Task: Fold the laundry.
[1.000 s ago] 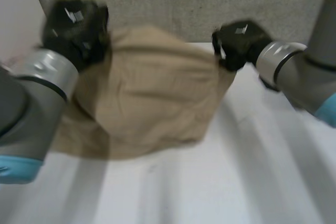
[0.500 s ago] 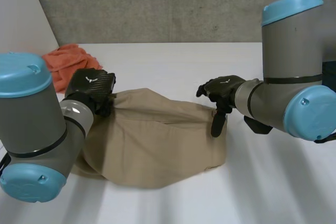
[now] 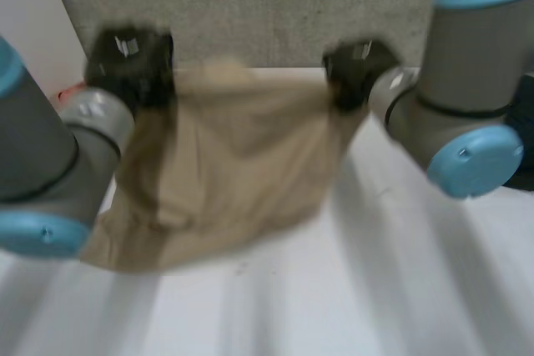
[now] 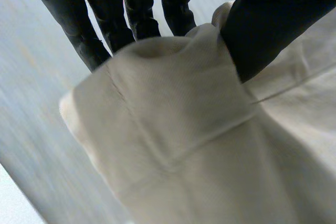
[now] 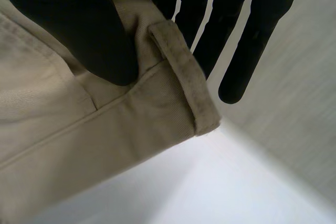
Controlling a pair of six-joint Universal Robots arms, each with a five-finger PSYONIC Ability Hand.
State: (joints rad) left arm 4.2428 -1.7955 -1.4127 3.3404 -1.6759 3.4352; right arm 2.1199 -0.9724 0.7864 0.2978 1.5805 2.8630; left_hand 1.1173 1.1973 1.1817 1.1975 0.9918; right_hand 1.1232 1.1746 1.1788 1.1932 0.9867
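Observation:
A tan garment [image 3: 234,164] hangs stretched between both hands above the white table [image 3: 375,289]; its lower edge rests on the table. My left hand [image 3: 129,64] pinches the garment's upper left corner: in the left wrist view the thumb [image 4: 273,19] presses the tan cloth [image 4: 178,129] against the fingers [image 4: 131,14]. My right hand [image 3: 355,72] pinches the upper right corner. In the right wrist view its thumb [image 5: 79,30] clamps the seamed hem [image 5: 178,72] of the garment [image 5: 79,145] against the fingers [image 5: 247,40].
An orange cloth [image 3: 71,89] peeks out at the table's far left behind my left arm. A grey wall [image 3: 250,6] stands behind the table. The near table surface lies bare.
Both hands are still above the table, holding up the garment's top edge and spreading it. The right hand still pinches the corner.

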